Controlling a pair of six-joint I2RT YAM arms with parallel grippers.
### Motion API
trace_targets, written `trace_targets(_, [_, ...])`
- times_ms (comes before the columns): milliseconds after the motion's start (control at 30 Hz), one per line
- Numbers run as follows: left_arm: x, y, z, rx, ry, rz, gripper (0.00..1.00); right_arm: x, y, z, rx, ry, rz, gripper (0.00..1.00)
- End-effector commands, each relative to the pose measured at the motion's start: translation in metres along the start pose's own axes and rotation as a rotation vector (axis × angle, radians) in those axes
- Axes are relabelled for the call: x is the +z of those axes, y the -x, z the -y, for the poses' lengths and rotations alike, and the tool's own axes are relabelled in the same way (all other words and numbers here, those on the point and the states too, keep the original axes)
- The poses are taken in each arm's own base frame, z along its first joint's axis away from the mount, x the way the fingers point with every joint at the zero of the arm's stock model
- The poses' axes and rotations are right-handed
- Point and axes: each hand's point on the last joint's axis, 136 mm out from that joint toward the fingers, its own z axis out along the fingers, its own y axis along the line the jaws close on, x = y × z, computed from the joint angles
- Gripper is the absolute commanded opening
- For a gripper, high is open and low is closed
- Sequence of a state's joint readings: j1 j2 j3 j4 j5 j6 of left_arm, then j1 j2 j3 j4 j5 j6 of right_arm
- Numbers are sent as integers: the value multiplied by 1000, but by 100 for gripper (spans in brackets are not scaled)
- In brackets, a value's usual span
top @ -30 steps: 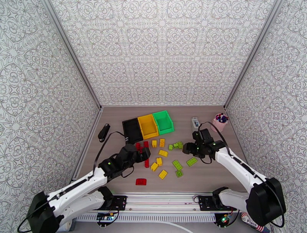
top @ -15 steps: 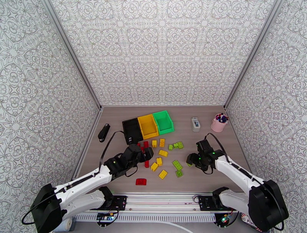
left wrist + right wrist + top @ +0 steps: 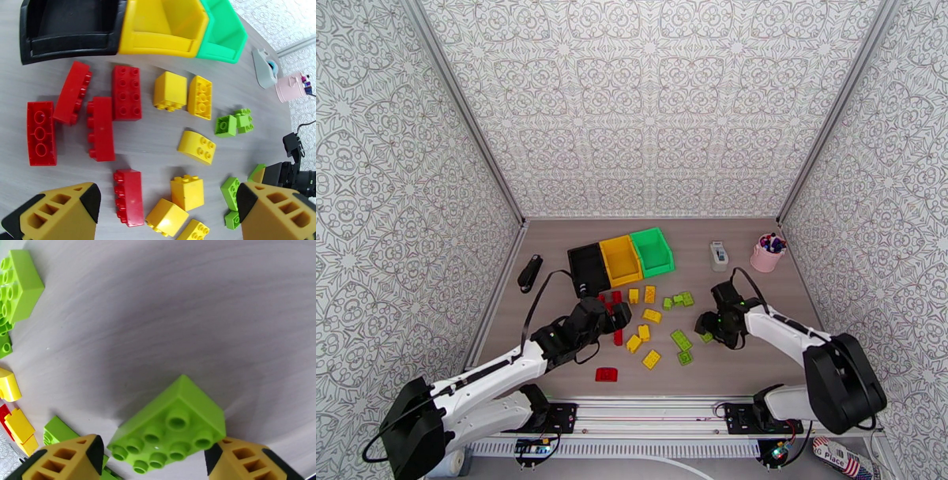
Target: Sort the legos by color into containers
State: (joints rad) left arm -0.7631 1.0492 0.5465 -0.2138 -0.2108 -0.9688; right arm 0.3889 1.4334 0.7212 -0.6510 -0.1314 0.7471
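Observation:
Red legos (image 3: 122, 92), yellow legos (image 3: 170, 90) and green legos (image 3: 226, 125) lie scattered on the table in front of the joined containers: a black bin (image 3: 588, 268), a yellow bin (image 3: 620, 259) and a green bin (image 3: 653, 250). My left gripper (image 3: 620, 316) hangs wide open over the red cluster, holding nothing. My right gripper (image 3: 707, 328) is low at the table, open. A light green lego (image 3: 170, 429) lies studs-up between its fingertips (image 3: 63, 461), very close to both.
A pink cup (image 3: 768, 254) and a small white device (image 3: 719, 255) stand at the back right. A black object (image 3: 529, 272) lies at the left edge. One red brick (image 3: 606, 374) sits apart, near the front. Patterned walls enclose three sides.
My right gripper has come nearer and lower, settling around the green lego right of the pile. My left gripper has shifted slightly forward over the red bricks.

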Motion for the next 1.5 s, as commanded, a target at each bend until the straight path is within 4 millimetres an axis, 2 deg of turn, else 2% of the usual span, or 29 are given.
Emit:
trace_targets(0, [0, 3, -4, -35, -10, 16, 96, 1, 21, -20, -82, -2, 73, 68])
trace_targets(367, [-1, 4, -22, -75, 10, 15, 96, 7, 25, -52, -195, -71, 79, 59])
trace_targets(700, [-2, 4, -28, -102, 10, -4, 99, 8, 20, -45, -218, -105, 64, 44])
trace_targets(767, [-3, 7, -27, -101, 6, -3, 99, 7, 19, -43, -222, -111, 66, 38])
trace_targets(933, [-6, 16, -21, -100, -11, 1, 99, -7, 25, -51, -230, -80, 98, 28])
trace_targets(1100, [-5, 38, -7, -121, -89, -2, 99, -31, 42, -83, -260, 12, 144, 21])
trace_targets(1233, [0, 62, 7, -135, -145, -22, 99, -47, 64, -127, -282, 145, 155, 19])
trace_targets(1467, [12, 100, 44, -97, -210, -49, 99, -58, 124, -203, -282, 319, 166, 18])
